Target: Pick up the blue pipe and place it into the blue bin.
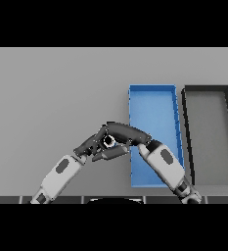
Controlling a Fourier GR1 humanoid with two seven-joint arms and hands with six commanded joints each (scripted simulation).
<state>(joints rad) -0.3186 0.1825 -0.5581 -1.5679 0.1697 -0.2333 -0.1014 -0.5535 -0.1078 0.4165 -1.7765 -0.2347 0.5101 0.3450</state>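
The blue pipe (111, 143) shows only as a short blue piece with a pale ring end, left of the blue bin (152, 96). My right hand (127, 132) reaches in from the lower right across the bin's left wall, fingers curled over the pipe. My left hand (93, 147) comes in from the lower left and meets it, its fingers relaxed under and beside the pipe. Most of the pipe is hidden by the two hands. The right forearm covers the bin's near part.
A dark grey bin (206, 90) stands directly right of the blue bin, both running from mid table to the near edge. Bare grey table (52, 93) spreads to the left and behind.
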